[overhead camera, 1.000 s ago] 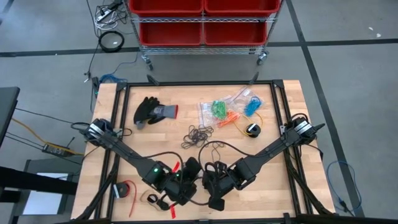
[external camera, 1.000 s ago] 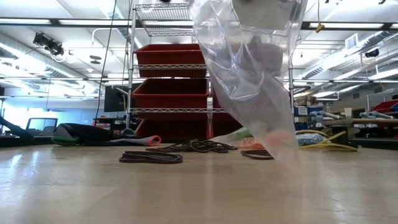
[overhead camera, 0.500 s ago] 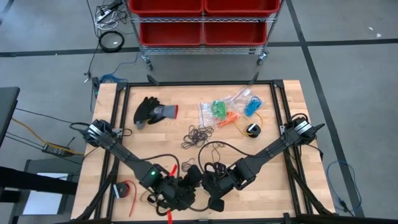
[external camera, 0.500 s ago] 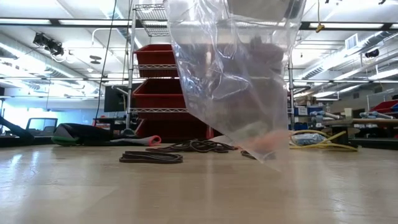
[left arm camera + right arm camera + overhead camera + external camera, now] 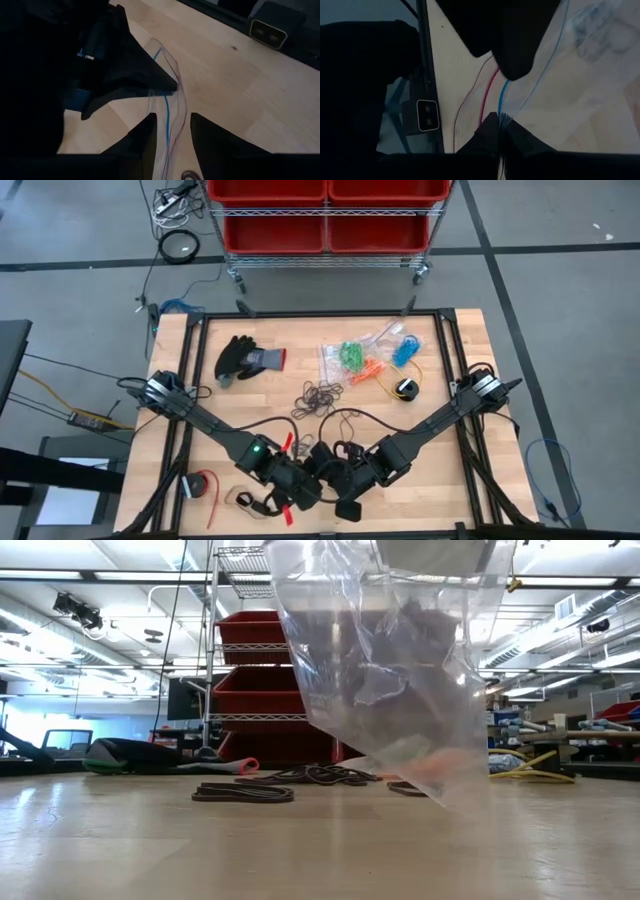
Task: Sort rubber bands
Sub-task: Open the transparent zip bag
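Note:
A clear plastic zip bag [image 5: 400,690] hangs near the table's front centre. My right gripper [image 5: 499,131] is shut on its top rim. My left gripper [image 5: 172,135] is close beside it [image 5: 308,480], fingers apart, with the bag's blue-lined zip rim [image 5: 166,112] running between them. Loose black rubber bands [image 5: 318,397] lie in a small heap mid-table, also in the low view [image 5: 243,793]. Green [image 5: 350,355], orange [image 5: 368,370] and blue [image 5: 405,352] bands lie in clear bags at the far right. My left gripper has one finger [image 5: 145,137] on each side of the bag's zip rim; whether they touch it I cannot tell. My right gripper pinches the bag's zip rim [image 5: 502,107] between its two fingertips, slanting down from the table's right. The bag hangs below, its lower corner [image 5: 445,798] down near the tabletop.
A black glove [image 5: 245,358] lies at the far left. A yellow cable with a dark piece [image 5: 405,387] lies right of the heap. A red roll [image 5: 203,485] sits at the front left. Red bins on a wire rack [image 5: 325,210] stand beyond the far edge.
My left gripper has shifted a little and turned at the wrist beside the right gripper. The hanging bag has spread out: in the low view its left wall has swung outward and the body is wider, while the lower corner stays near the table.

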Motion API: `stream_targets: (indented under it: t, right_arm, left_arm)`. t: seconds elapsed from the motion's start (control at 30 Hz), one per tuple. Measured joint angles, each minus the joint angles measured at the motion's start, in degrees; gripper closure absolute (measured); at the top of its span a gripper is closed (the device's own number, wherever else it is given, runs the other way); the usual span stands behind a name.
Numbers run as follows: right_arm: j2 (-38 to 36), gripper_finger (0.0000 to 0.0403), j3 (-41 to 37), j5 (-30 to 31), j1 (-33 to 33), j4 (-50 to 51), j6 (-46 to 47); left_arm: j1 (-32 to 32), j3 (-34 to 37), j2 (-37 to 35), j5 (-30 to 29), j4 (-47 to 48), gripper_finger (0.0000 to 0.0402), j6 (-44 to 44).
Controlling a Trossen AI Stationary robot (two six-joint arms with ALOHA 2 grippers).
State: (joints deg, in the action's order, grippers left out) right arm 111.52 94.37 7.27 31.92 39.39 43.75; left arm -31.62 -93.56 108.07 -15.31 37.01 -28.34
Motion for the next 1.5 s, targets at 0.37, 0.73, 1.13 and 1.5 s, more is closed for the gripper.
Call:
stream_targets:
  t: [0.37, 0.73, 1.13, 1.5]
  right_arm:
    - [0.18, 0.0403, -0.09, 0.00, -0.09, 0.14, -0.23]
    - [0.07, 0.0403, -0.04, 0.59, -0.15, -0.12, -0.09]
    - [0.07, 0.0403, -0.04, 0.76, -0.19, -0.08, 0.14]
    - [-0.47, 0.0403, 0.28, 6.79, 1.01, -0.91, -0.27]
  left_arm:
    - [0.59, -0.09, 0.48, 3.50, 0.92, 0.0274, 0.15]
    - [-0.62, -0.99, 0.73, -1.49, 1.87, 0.0274, -0.39]
    - [-0.67, -0.71, 0.68, -1.85, 1.24, 0.0274, 1.77]
    - [-1.32, -1.26, -2.71, -6.23, -2.55, 0.0290, 0.24]
